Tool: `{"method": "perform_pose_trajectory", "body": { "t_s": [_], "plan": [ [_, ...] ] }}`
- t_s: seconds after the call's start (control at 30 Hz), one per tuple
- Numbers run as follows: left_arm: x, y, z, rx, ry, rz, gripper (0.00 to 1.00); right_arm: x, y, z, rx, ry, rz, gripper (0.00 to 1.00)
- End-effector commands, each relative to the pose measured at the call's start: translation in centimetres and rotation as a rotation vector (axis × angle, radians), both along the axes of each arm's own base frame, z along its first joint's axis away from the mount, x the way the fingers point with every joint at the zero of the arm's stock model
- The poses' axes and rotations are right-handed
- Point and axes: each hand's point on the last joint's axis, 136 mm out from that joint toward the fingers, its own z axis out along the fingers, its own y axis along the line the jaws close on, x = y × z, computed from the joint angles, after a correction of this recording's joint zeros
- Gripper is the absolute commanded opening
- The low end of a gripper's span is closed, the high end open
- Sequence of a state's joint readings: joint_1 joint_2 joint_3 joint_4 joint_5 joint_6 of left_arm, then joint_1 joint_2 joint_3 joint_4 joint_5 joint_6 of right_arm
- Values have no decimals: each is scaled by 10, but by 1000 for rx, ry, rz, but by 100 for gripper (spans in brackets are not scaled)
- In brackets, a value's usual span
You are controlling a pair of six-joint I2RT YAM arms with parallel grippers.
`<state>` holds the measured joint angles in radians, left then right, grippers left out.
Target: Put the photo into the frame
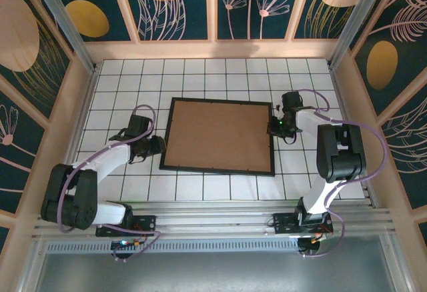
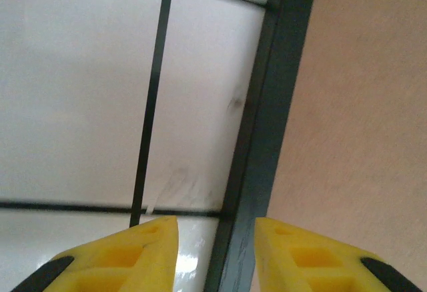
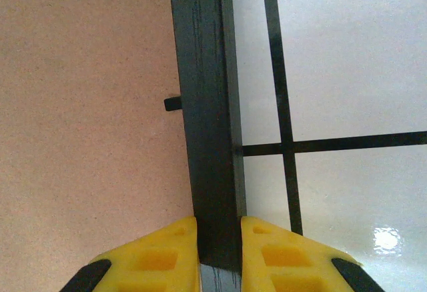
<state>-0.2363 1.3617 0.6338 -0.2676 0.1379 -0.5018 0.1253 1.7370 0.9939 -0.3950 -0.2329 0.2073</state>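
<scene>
Right pincer [image 3: 219,221]: clenched on the right rail of the thin black rectangular picture frame [image 1: 217,170], with a yellow finger [image 3: 167,255] pressed against each side of the rail.
Left pincer [image 2: 217,222]: released, jaws apart astride the frame's left rail, on its nearer half; the outer finger [image 2: 133,255] stands clear of the rail, over tile.
Frame: flat in the middle of the white tiled worktop [image 1: 200,75], between the two pincers, long sides running left to right.
Plain brown backing board [image 1: 220,133]: fills the frame, facing up.
Small black tab [image 3: 173,103]: juts from the right rail onto the board.
</scene>
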Motion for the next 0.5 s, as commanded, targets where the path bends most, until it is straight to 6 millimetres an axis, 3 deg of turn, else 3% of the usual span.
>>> {"method": "perform_pose_trajectory", "body": {
  "t_s": [0.0,0.47],
  "plan": [
    [-14,-3,-4,-21,45,-2,34,-9,4,-9,0,35,24,19],
    [10,-9,-8,-7,15,-36,30,-11,4,-12,5,43,22,19]
  ]
}}
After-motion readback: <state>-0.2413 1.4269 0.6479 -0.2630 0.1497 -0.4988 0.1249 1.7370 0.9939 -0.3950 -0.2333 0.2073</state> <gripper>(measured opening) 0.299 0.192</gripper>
